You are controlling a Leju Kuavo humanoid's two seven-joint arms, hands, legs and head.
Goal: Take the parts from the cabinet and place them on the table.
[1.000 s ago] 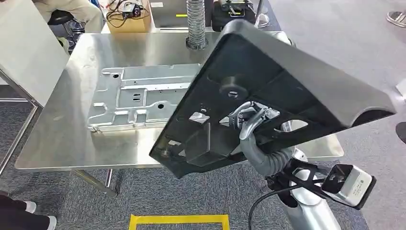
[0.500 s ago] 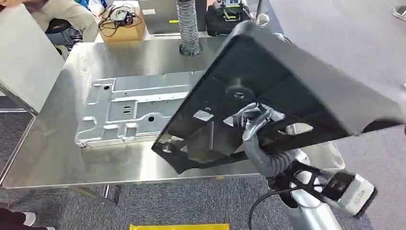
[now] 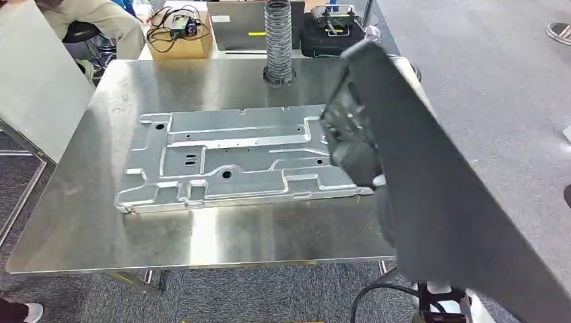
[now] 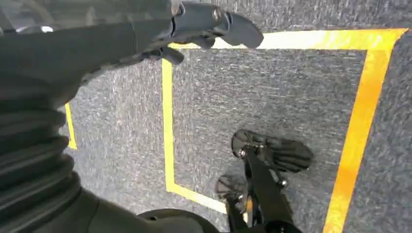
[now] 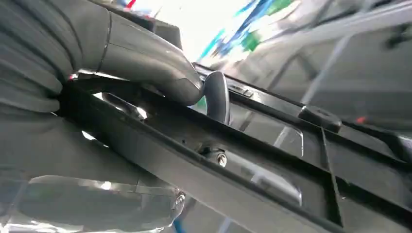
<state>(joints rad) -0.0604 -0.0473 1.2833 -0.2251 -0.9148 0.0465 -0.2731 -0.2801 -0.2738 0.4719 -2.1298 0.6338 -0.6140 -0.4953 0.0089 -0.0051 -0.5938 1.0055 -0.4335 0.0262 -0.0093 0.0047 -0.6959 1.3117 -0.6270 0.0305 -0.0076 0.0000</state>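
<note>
A large black plastic panel (image 3: 444,202) hangs steeply tilted, nearly edge-on, over the right end of the steel table (image 3: 202,235). Its lower end reaches past the table's front right corner. My right hand (image 5: 145,58) grips it, the thumb pressed over a rib of the black panel (image 5: 272,160); in the head view the panel hides that hand. A stamped silver metal plate (image 3: 229,161) lies flat in the middle of the table, its right end just behind the panel. My left hand (image 4: 194,24) hangs over the carpet with its fingers apart, holding nothing.
A grey ribbed hose (image 3: 278,40) rises from the table's far edge. Behind it stand a cardboard box (image 3: 180,30) with cables and a black case (image 3: 330,30). A person (image 3: 101,20) sits at the back left beside a white board (image 3: 34,81). Yellow tape (image 4: 359,121) marks the carpet.
The black panel has swung from showing its ribbed underside to standing steeply edge-on at the right, uncovering the metal plate's right part. My right hand is now hidden behind it. The camera shifted slightly.
</note>
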